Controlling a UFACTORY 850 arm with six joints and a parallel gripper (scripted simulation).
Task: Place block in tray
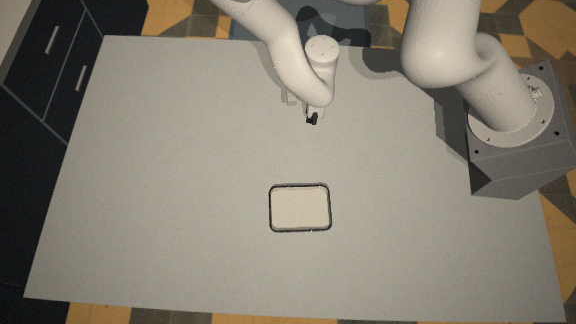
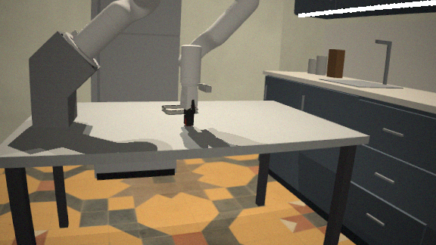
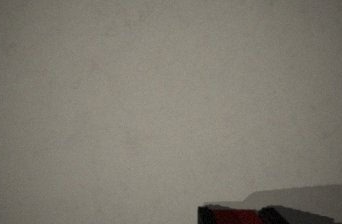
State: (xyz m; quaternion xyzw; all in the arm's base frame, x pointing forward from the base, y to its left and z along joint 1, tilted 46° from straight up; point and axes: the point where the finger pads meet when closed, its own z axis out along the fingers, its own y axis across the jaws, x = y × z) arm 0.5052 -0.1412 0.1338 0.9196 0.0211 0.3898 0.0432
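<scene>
Slippage is the risk: gripper (image 2: 188, 118) is clamped on the red block (image 3: 236, 217), well apart from the tray (image 1: 300, 185), so a shallow hold may fail in transit.

1 arm (image 1: 440, 39) with 1 gripper (image 2: 188, 118), closed on 1 red block (image 3: 237, 217). 1 white tray (image 1: 300, 207) on 1 table (image 1: 150, 164). On the counter (image 2: 397, 94): 2 pale canisters (image 2: 317, 64), 1 brown box (image 2: 336, 63), 1 faucet (image 2: 386, 60). Cabinet drawer handles (image 2: 393, 132) number at least 3, though the dim far ones are hard to count.
</scene>
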